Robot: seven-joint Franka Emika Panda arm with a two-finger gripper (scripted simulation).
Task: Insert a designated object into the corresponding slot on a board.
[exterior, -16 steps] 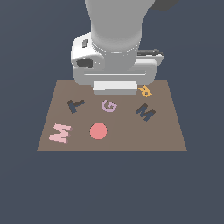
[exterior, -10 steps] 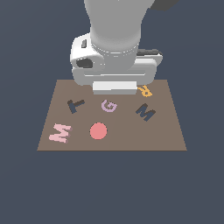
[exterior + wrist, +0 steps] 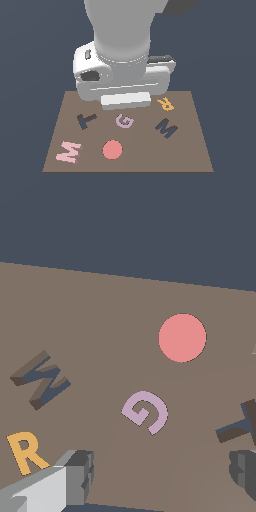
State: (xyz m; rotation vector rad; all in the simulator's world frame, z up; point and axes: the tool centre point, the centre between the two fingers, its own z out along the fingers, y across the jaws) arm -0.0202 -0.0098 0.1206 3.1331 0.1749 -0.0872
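Observation:
The light-pink M (image 3: pixel 68 151) lies flat at the near corner of the brown board (image 3: pixel 150 162), on the exterior view's left. The dark navy M-shaped slot (image 3: pixel 166 128) (image 3: pixel 41 379) sits toward the exterior view's right. My gripper (image 3: pixel 160 473) hangs open above the far part of the board, near the lilac G (image 3: pixel 146 411), with nothing between its fingers (image 3: pixel 75 476). It is well away from the pink M. In the exterior view the white hand (image 3: pixel 122 75) hides the fingers.
The board also carries a dark T shape (image 3: pixel 86 120), a lilac G (image 3: pixel 124 121), an orange R (image 3: pixel 165 104) and a red disc (image 3: pixel 112 149). A plain dark surface surrounds the board.
The hand has shifted slightly toward the exterior view's left. The letters and the disc have not moved.

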